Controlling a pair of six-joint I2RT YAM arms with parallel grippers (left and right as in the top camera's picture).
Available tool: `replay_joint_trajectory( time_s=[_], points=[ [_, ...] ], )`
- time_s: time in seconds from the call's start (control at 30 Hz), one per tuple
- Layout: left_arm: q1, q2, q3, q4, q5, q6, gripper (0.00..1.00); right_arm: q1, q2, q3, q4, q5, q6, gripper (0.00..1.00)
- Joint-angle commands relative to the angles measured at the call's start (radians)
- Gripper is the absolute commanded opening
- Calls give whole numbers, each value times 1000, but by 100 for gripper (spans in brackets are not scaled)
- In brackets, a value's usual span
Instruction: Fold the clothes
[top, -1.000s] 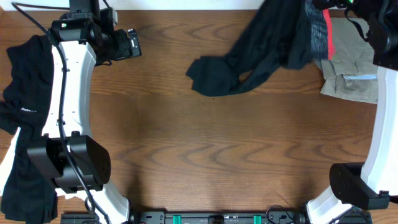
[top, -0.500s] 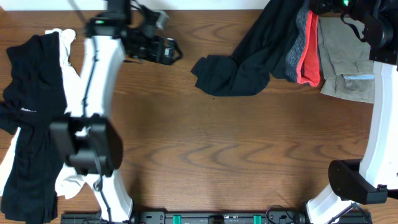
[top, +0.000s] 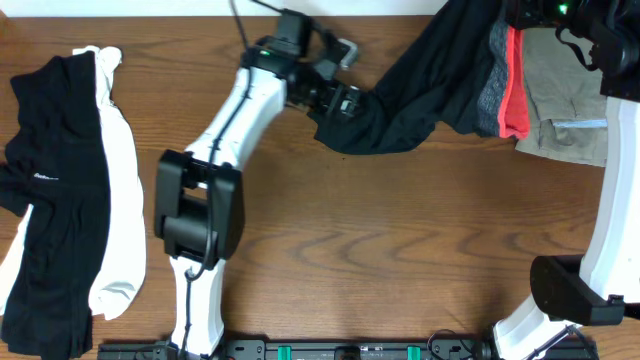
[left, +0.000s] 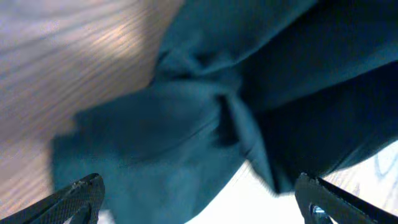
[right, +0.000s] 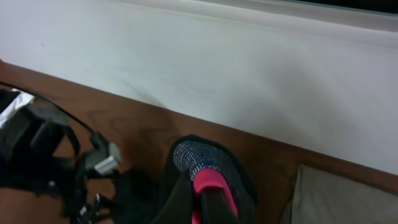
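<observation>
Overhead, left fingers (top: 345, 98) spread open over the dark garment (top: 400, 112); right fingers' (top: 524, 13) state cannot be told.

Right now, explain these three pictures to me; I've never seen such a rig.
These are two robot arms at a wooden table, each ending in a two-finger hand. The wide picture looks down from above; the other two come from a camera on each wrist. At the left lie a black garment and a white garment; at the right, a khaki garment. The right hand holds up a dark garment showing grey and red inside, its fingers outside the wide picture. The left hand hovers open over that garment's lower end.
</observation>
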Motion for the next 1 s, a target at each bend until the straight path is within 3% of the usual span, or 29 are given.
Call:
replay_joint_trajectory(
  time_s=[0.0, 0.2, 0.43, 0.57, 0.7, 0.83, 0.97],
  points=[
    [-50, 35, 1, 35, -81, -10, 100, -6, 12, 4, 2, 3, -14, 1],
    [-85, 86, 1, 100, -346, -164, 93, -6, 12, 4, -8, 3, -18, 1],
    [-85, 131, 1, 120, -371, -195, 75, -6, 12, 4, -9, 3, -22, 1],
    [-85, 159, 1, 123, -372, -238, 49, -6, 12, 4, -9, 3, -22, 1],
    [-84, 157, 1, 122, -372, -279, 9, -6, 12, 4, -10, 3, -25, 1],
    [-65, 97, 13, 58, -375, -321, 6, -11, 12, 4, -12, 3, -25, 1],
    [-20, -52, 39, -133, -394, -324, 6, -22, 12, 4, -18, 3, -25, 1]
  ],
)
